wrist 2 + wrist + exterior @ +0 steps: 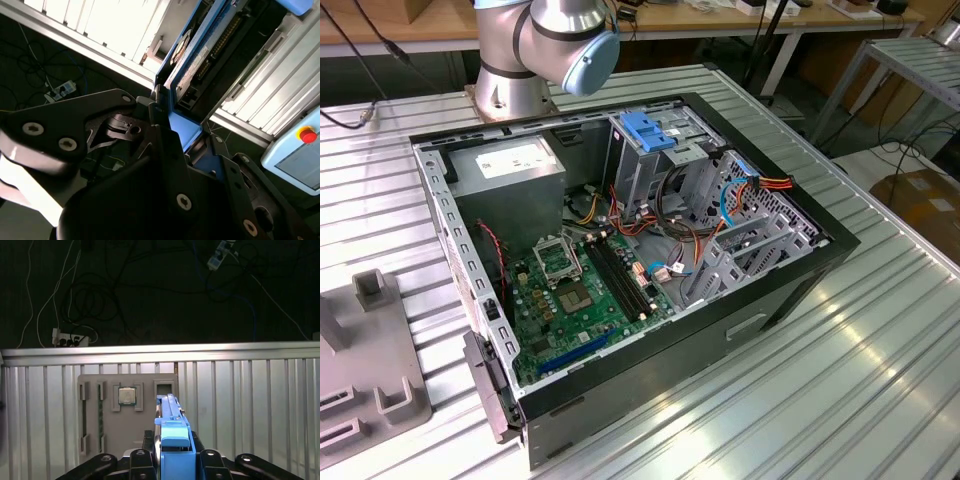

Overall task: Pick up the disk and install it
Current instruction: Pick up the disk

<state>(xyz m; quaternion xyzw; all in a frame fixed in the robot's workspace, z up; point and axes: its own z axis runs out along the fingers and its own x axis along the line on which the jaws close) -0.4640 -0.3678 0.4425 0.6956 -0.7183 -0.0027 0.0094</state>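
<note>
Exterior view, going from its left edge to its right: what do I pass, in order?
Grey fixture plate → grey power-supply box → blue latch on the drive cage → orange and red wires → cardboard box beyond the table.

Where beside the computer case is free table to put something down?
The table is bare on the exterior view's right of the computer case. On the exterior view's left the grey fixture crowds it.
</note>
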